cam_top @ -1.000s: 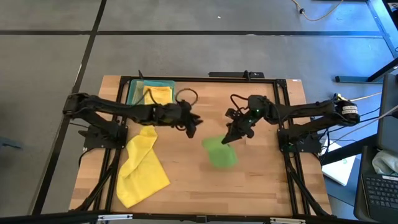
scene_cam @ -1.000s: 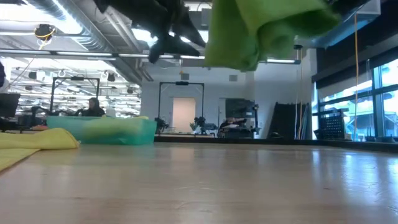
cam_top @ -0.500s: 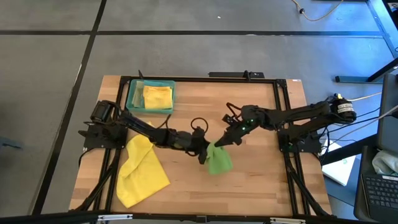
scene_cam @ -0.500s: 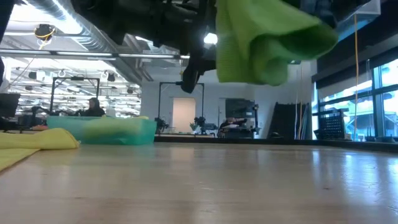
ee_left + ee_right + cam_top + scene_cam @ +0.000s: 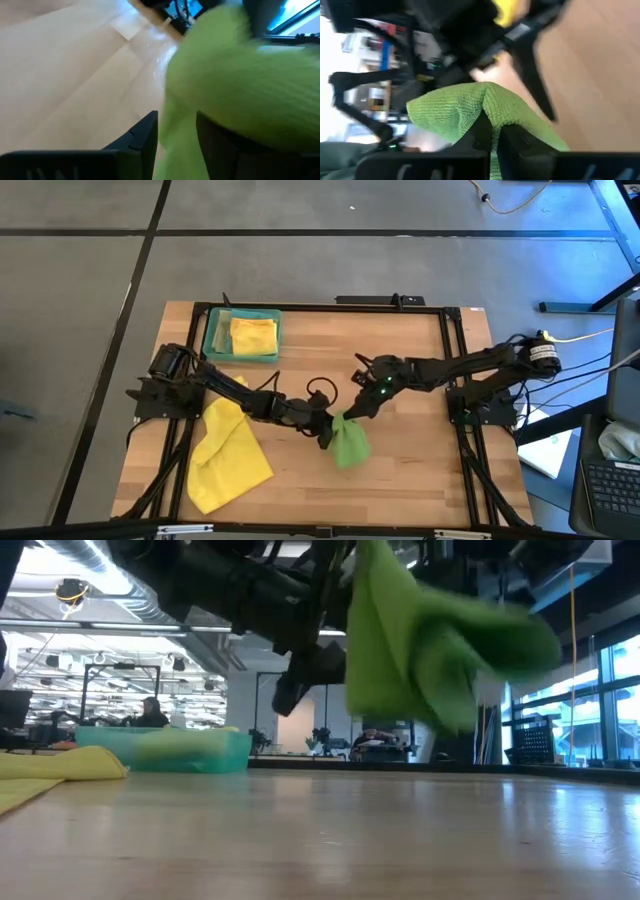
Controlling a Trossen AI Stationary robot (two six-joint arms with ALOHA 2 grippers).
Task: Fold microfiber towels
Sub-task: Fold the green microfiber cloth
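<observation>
Two pincers meet over the middle of the wooden desk (image 5: 420,380), both at one bright green towel (image 5: 350,444). The right pincer (image 5: 349,416) is clamped tight on an upper edge of this towel, with the cloth pinched between its dark fingers (image 5: 481,131) in its own wrist view, and the towel hangs bunched and clear of the desk surface in the low view (image 5: 430,650). The left pincer (image 5: 326,433) reaches in from the other side, its jaws partly apart with a fold of the green cloth (image 5: 235,90) running down between its two fingers (image 5: 145,137); whether they actually press on the cloth cannot be told. A large yellow towel (image 5: 228,455) lies spread and rumpled on the desk near the left arm's base, well apart from the green one. At the far left corner of the desk sits a teal tray (image 5: 214,338) with another yellow towel (image 5: 253,335) folded inside it. In the low view the tray (image 5: 170,748) and the edge of the spread yellow towel (image 5: 55,766) show at the left, with a workshop room behind.
</observation>
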